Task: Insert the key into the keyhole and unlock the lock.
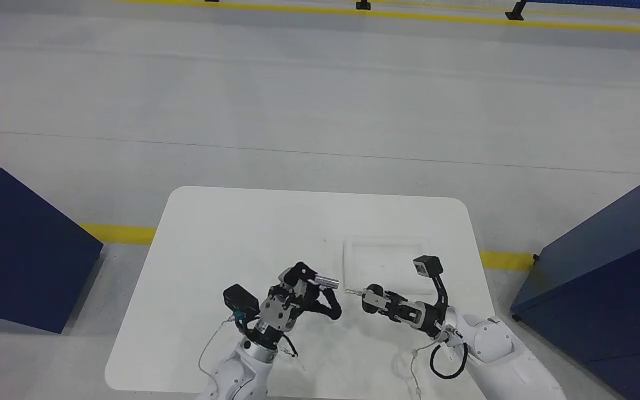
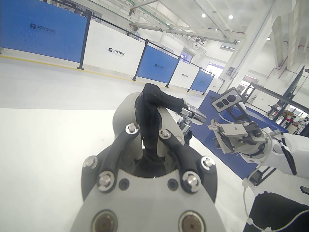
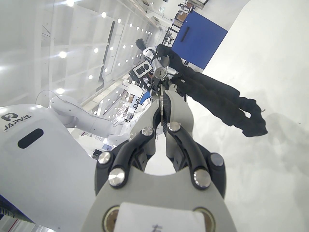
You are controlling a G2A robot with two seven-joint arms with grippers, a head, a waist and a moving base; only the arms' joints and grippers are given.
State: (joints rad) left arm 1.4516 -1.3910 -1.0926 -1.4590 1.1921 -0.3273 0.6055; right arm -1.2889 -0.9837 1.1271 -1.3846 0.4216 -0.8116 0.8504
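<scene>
While the left tool [image 1: 318,286] hangs in the air over the near part of the counter [image 1: 250,230], it's clamped down on the lock [image 2: 194,115], a small shiny metal one. Its fingers [image 2: 166,102] are closed on the lock's black cloth sleeve, and the lock pokes out past them toward the other arm, so the round face with the keyhole [image 3: 160,73] points straight at the right side.

Over there the right tool [image 3: 162,98] is pressed together on the key [image 3: 161,90], pinching it by the head. The blade sticks out beyond the tips and is lined up pretty much dead on with the keyhole. From above there looks to be a sliver of gap between the key tip and the lock face, so I'd say it's just short and not in, though honestly the wrist shot is too cramped to be sure they aren't touching.

Neither thing rests on the counter, both are held up off it. A flat pale tray [image 1: 385,252] lies on the counter just beyond the two tools, and dark blue cabinets [image 1: 40,260] stand on the floor at either side
</scene>
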